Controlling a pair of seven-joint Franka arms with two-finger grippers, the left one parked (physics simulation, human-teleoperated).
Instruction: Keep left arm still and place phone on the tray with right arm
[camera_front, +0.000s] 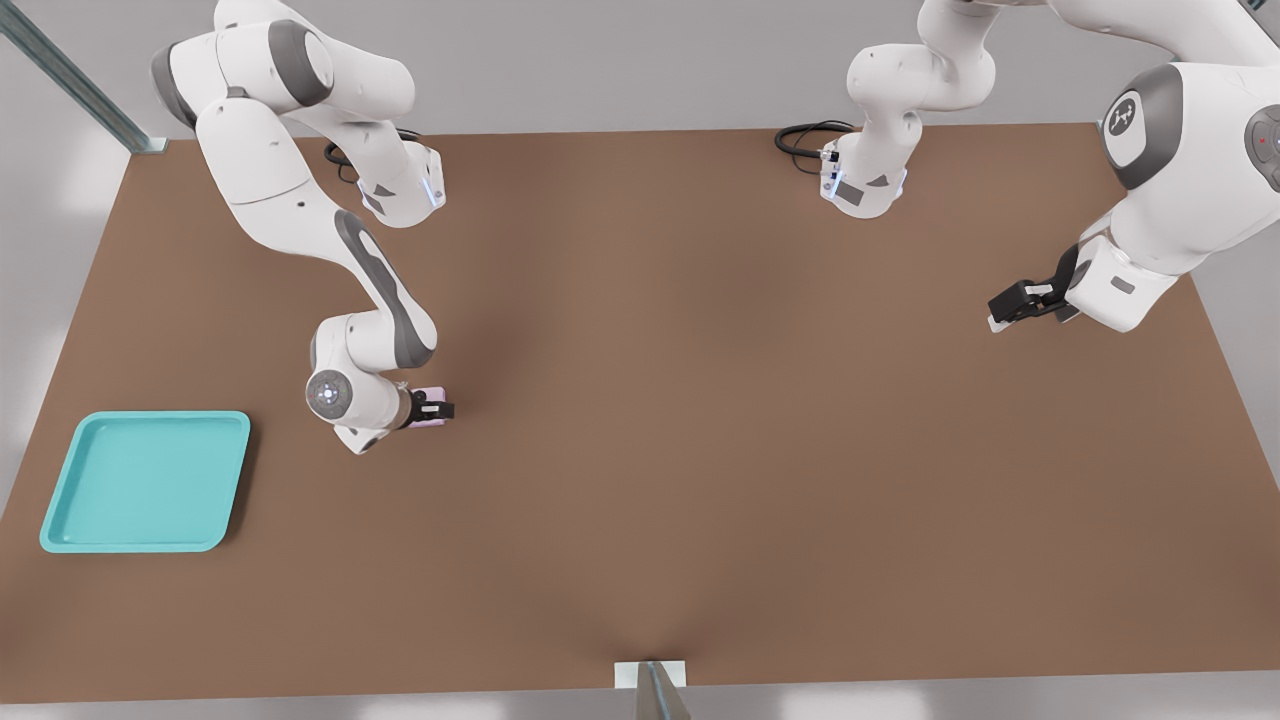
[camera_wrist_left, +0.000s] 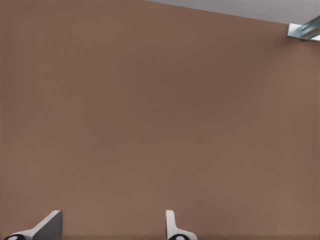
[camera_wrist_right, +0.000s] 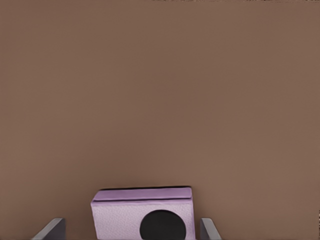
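The shallow turquoise plastic tray (camera_front: 146, 482) sits near the plain brown counter's (camera_front: 700, 450) front edge, at the front view's left. Well to its right, the right arm's black two-finger hand (camera_front: 433, 408) straddles the small pale pink phone (camera_wrist_right: 142, 215), fingers (camera_wrist_right: 51, 229) flanking it; whether they grip it I cannot tell.

Right arm (camera_front: 300, 190): glossy white jointed shells, dark grey bands at the joints. Grey wrist disc just behind the tool glows blue-white. Tool (camera_front: 437, 409): black, two-fingered; grey finger (camera_wrist_right: 50, 229) tips show in the wrist view. Black cable loops at the arm's base.
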